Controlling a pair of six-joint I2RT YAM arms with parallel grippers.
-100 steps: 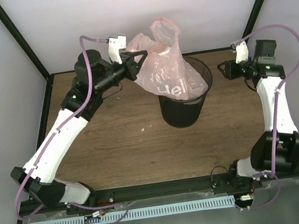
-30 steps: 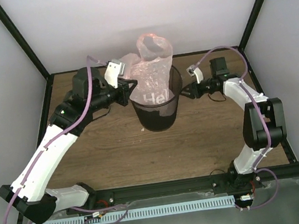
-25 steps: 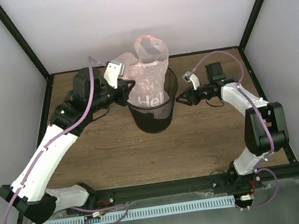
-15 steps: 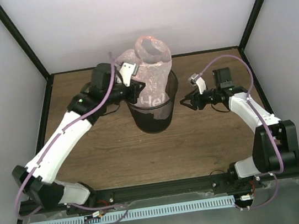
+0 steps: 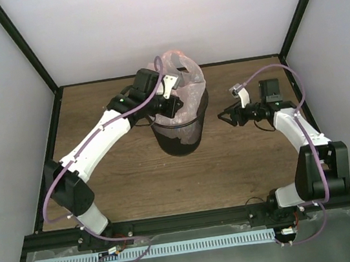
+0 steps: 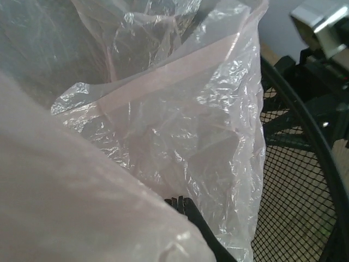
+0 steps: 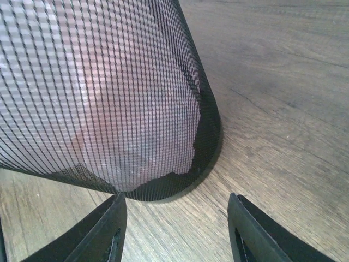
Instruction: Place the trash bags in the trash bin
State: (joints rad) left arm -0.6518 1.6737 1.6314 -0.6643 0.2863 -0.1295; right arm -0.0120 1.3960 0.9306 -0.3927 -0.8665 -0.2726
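Plastic comes first: the thin translucent pale-pink plastic carrier bag (image 5: 189,84) sits mostly inside the small round black mesh trash bin (image 5: 179,137). Its crinkled top bulges over the rim around the left gripper (image 6: 181,203), whose jaws are pressed together, seemingly pinching film. Driving straight down below those jaws before letting go should seat it. The right gripper (image 5: 223,115) has its jaws spread and empty, bin base just ahead. Brown wooden tabletop (image 5: 122,171) beneath; white walls (image 5: 147,24) beyond.

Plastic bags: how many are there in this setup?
1. A pale-pink plastic bag sits stuffed in the black mesh bin, its top poking above the rim. Another could lie hidden underneath it.
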